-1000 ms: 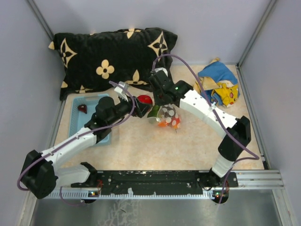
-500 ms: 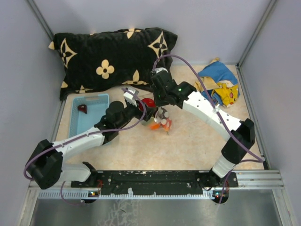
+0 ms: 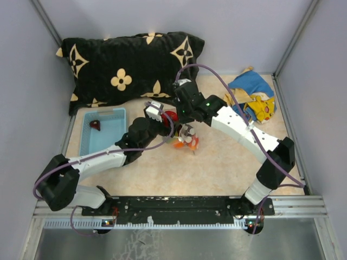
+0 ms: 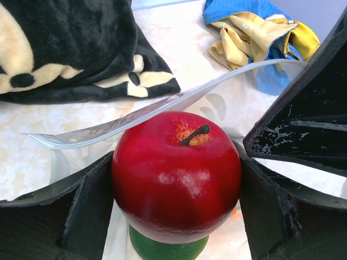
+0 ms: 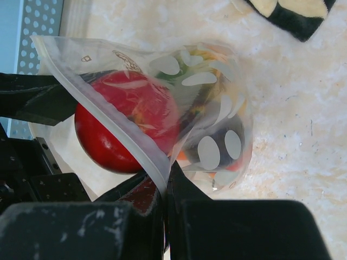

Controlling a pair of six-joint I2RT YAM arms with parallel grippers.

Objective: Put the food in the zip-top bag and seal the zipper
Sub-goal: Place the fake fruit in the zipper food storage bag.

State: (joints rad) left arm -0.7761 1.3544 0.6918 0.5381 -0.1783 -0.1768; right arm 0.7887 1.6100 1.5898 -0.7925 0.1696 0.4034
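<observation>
In the left wrist view my left gripper (image 4: 176,168) is shut on a shiny red toy apple (image 4: 173,184), one piece of the food, with a finger pressed on each side. The apple sits at the open mouth of the zip-top bag (image 5: 217,124). The pale zipper (image 4: 135,116) arches just beyond the apple, and a green piece (image 4: 165,248) lies under it. My right gripper (image 5: 165,181) is shut on the bag's mouth edge and holds it up. Orange, dark and green pieces show through the bag (image 3: 187,140). From above, both grippers meet at the table's middle, left gripper (image 3: 165,122) beside right gripper (image 3: 184,124).
A light blue basket (image 3: 105,142) at the left holds one dark red-brown piece (image 3: 95,125). A black pillow with cream flowers (image 3: 124,62) lies along the back. A crumpled blue-and-yellow cloth (image 3: 252,97) sits at the back right. Grey walls close in the sides.
My left arm has lowered the apple to the bag's mouth. The right gripper shifted the bag slightly left and has held still for the last half second.
</observation>
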